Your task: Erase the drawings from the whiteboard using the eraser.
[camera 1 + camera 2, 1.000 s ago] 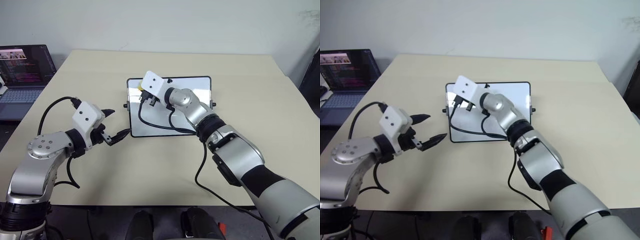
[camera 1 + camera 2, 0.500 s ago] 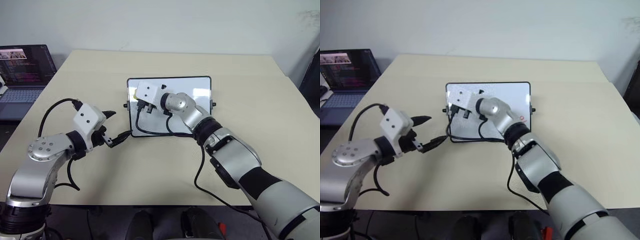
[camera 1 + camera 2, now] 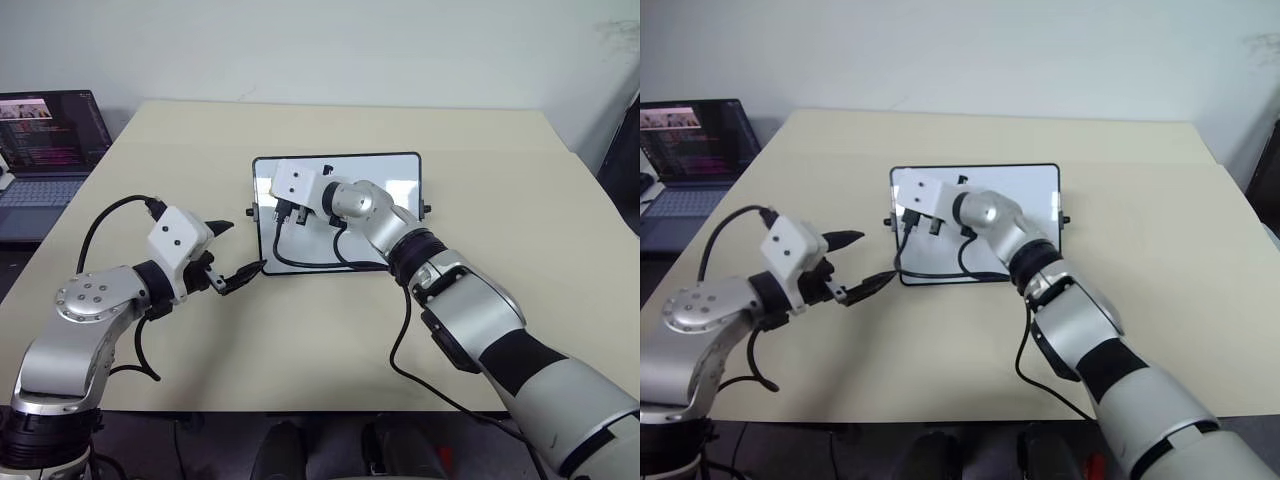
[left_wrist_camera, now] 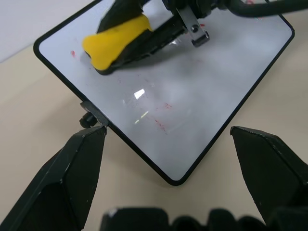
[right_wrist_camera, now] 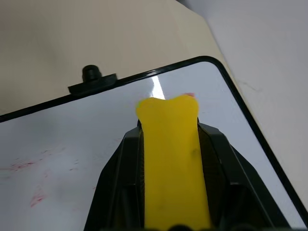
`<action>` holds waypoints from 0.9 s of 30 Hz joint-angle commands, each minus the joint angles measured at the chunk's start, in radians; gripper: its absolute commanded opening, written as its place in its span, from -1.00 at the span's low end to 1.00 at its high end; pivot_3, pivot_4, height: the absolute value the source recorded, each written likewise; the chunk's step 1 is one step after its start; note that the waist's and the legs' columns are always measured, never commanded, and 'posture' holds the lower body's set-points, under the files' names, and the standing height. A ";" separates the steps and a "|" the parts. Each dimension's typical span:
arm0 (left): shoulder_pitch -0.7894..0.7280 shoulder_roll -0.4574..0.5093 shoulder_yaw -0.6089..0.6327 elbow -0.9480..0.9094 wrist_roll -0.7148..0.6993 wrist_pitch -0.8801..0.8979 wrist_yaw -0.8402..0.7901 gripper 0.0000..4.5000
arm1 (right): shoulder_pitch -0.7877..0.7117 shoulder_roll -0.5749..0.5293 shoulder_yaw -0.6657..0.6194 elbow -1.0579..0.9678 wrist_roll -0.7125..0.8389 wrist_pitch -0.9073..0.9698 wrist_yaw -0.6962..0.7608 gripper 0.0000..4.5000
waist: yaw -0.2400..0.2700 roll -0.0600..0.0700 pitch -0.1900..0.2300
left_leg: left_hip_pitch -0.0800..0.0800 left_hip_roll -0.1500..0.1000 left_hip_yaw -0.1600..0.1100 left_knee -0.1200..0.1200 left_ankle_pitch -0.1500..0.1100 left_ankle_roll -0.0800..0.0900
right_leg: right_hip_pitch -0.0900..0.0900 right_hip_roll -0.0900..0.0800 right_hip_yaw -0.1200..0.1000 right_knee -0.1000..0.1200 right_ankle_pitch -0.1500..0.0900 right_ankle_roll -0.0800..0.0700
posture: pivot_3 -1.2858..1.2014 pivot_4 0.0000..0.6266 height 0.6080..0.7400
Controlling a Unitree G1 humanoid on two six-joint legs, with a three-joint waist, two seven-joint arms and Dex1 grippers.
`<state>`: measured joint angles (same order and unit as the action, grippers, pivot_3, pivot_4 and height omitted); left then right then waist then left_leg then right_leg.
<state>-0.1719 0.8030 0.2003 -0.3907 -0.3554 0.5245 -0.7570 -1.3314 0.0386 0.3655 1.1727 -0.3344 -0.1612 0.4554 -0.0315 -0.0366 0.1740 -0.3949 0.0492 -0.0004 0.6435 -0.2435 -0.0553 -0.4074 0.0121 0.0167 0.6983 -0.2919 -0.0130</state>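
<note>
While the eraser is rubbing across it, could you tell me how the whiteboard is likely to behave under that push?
The whiteboard lies flat, thin and unclamped on the smooth table, so it would probably slide rather than tip. Its glossy face suggests the eraser, held in the right gripper, glides easily. The open left gripper at its corner could perhaps brace it.

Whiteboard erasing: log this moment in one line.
right gripper: shut on yellow block eraser | black-framed glossy whiteboard: faint red smears | left gripper: open, beside

A pale beige bench (image 3: 480, 150) stands against a plain white wall (image 3: 330, 45). Well apart from the fingers, off the bench's left edge, an open dark laptop (image 3: 45, 150) shows a lit screen with coloured text.
</note>
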 commanded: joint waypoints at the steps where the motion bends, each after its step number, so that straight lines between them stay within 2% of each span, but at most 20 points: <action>1: -0.026 0.009 -0.003 -0.017 -0.008 -0.006 -0.010 1.00 | -0.009 -0.025 -0.036 -0.011 0.002 0.002 -0.086 -0.47 | 0.000 0.000 0.000 | 0.000 0.000 0.000 0.000 0.000 0.000 | 0.000 0.000 0.000 0.000 0.000 0.000 | 0.03 -0.52 1.00; 3: -0.031 0.010 -0.007 -0.014 -0.008 -0.006 -0.015 1.00 | -0.021 -0.029 -0.048 -0.012 0.006 0.001 -0.123 -0.47 | 0.001 0.000 0.000 | 0.000 0.000 0.000 0.000 0.000 0.000 | 0.000 0.000 0.000 0.000 0.000 0.000 | 0.03 -0.52 1.00; 5: -0.041 0.007 -0.013 -0.007 -0.007 -0.006 -0.018 1.00 | -0.015 -0.036 -0.038 0.001 -0.005 0.018 -0.096 -0.47 | 0.001 0.000 0.000 | -0.001 0.000 0.000 0.000 0.000 0.000 | 0.000 0.000 0.000 0.000 0.000 0.000 | 0.03 -0.52 1.00; 15: -0.046 0.004 -0.020 -0.002 -0.005 -0.009 -0.024 1.00 | 0.064 -0.036 -0.002 -0.035 0.000 0.090 0.138 -0.47 | 0.000 0.000 0.000 | 0.003 0.000 0.000 0.000 0.000 0.000 | 0.002 0.000 0.000 0.000 0.000 0.000 | 0.03 -0.52 1.00; 22: -0.044 0.007 -0.019 -0.001 -0.006 -0.008 -0.028 1.00 | 0.011 -0.025 -0.121 -0.055 0.084 0.086 -0.009 -0.47 | 0.001 0.000 0.000 | 0.002 0.000 0.000 0.000 0.000 0.000 | 0.002 0.000 0.000 0.001 0.000 0.000 | 0.03 -0.52 1.00; 25: -0.046 0.007 -0.019 0.000 -0.007 -0.007 -0.029 1.00 | 0.000 -0.027 -0.134 -0.039 0.089 0.096 -0.019 -0.47 | 0.000 0.000 0.000 | 0.002 0.000 0.000 0.000 0.000 0.000 | 0.002 0.000 0.000 0.000 0.000 0.000 | 0.03 -0.52 1.00; 27: -0.045 0.008 -0.017 -0.002 -0.008 -0.008 -0.030 1.00 | 0.017 -0.034 -0.105 -0.021 0.067 0.112 0.029 -0.47 | 0.000 0.000 0.000 | 0.001 0.000 0.000 0.000 0.000 0.000 | 0.001 0.000 0.001 0.000 0.000 0.000 | 0.03 -0.52 1.00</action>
<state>-0.2040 0.8024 0.1778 -0.3829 -0.3554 0.5244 -0.7794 -1.3167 0.0169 0.2526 1.1283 -0.2553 -0.0741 0.4611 -0.0317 -0.0366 0.1740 -0.3936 0.0490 -0.0001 0.6431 -0.2433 -0.0552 -0.4060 0.0122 0.0172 0.6977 -0.2918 -0.0132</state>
